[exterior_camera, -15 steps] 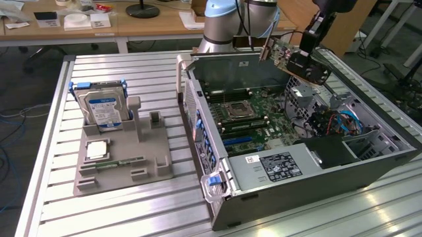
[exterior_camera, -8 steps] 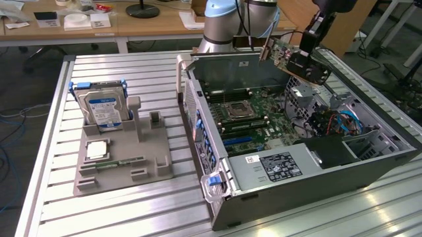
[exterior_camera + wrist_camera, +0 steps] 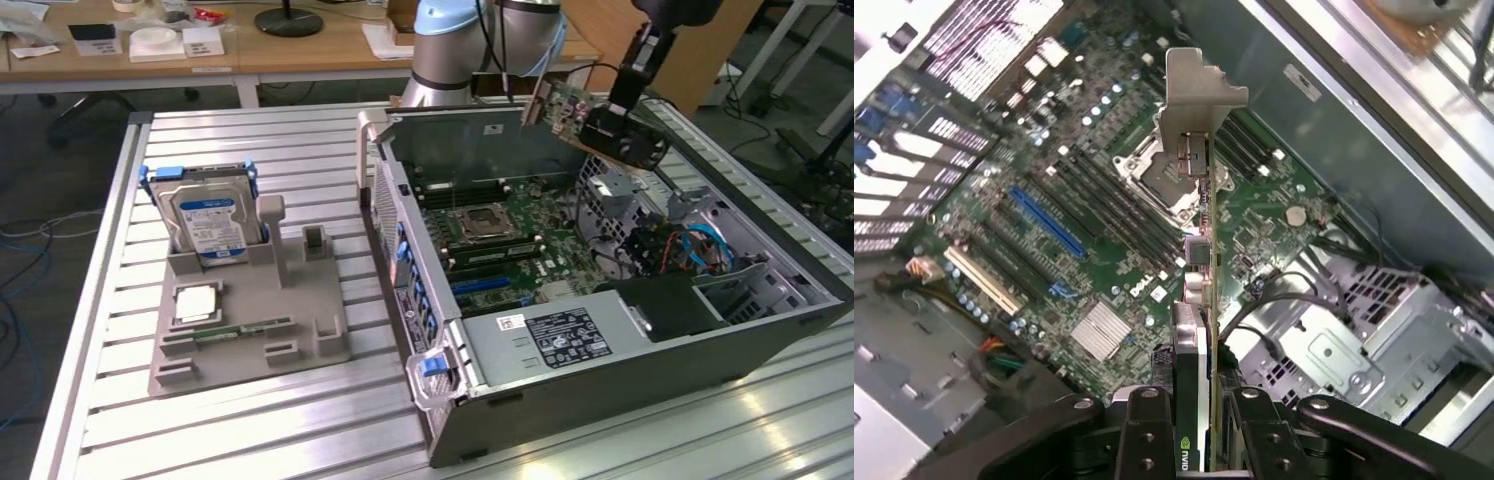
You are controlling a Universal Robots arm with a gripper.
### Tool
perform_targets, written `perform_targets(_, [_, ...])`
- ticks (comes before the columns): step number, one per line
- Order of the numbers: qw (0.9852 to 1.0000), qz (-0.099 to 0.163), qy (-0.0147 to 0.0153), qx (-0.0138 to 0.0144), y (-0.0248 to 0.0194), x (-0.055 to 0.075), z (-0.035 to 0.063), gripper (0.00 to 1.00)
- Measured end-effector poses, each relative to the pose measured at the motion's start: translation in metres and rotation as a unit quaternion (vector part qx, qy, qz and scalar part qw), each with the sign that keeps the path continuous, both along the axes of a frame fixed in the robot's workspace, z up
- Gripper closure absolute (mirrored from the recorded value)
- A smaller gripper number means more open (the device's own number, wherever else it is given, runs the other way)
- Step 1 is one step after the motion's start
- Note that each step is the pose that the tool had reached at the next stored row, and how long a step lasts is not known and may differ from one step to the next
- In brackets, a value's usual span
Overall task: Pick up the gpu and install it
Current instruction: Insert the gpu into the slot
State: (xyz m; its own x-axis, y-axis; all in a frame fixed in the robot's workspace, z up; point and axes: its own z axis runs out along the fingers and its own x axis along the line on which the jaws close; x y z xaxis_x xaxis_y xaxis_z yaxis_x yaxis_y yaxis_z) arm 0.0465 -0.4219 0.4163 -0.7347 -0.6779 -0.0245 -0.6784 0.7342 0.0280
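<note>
The gpu (image 3: 594, 118) is a green card with a black cooler block and a silver end bracket. It hangs tilted in the air above the far right corner of the open computer case (image 3: 587, 330). My gripper (image 3: 641, 95) is shut on its upper edge. In the wrist view the gpu (image 3: 1199, 270) runs edge-on away from my gripper (image 3: 1199, 420), its silver bracket (image 3: 1194, 100) at the far end. Below it lies the green motherboard (image 3: 1094, 250) with a blue slot (image 3: 1049, 222), a processor socket (image 3: 1159, 165) and a silver heatsink (image 3: 1101, 330).
A grey fixture (image 3: 247, 320) stands on the slatted metal table (image 3: 267, 430) at the exterior view's left, holding an upright silver hard drive (image 3: 207, 222) with a blue label. Inside the case are a power supply (image 3: 567, 335), a drive cage (image 3: 1354, 340) and loose cables (image 3: 681, 250).
</note>
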Motion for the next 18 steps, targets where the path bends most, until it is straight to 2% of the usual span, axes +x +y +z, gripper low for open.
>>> perform_targets(5, [0.999,0.046,0.0,0.0,0.0,0.0,-0.0002,0.74])
perform_targets(9, [0.9967,0.082,0.0,0.0,0.0,0.0,-0.0004,0.74])
perform_targets(14, [0.9919,0.127,0.0,0.0,0.0,0.0,-0.0008,0.74])
perform_targets(18, [0.9866,0.163,0.0,0.0,0.0,0.0,-0.0012,0.74])
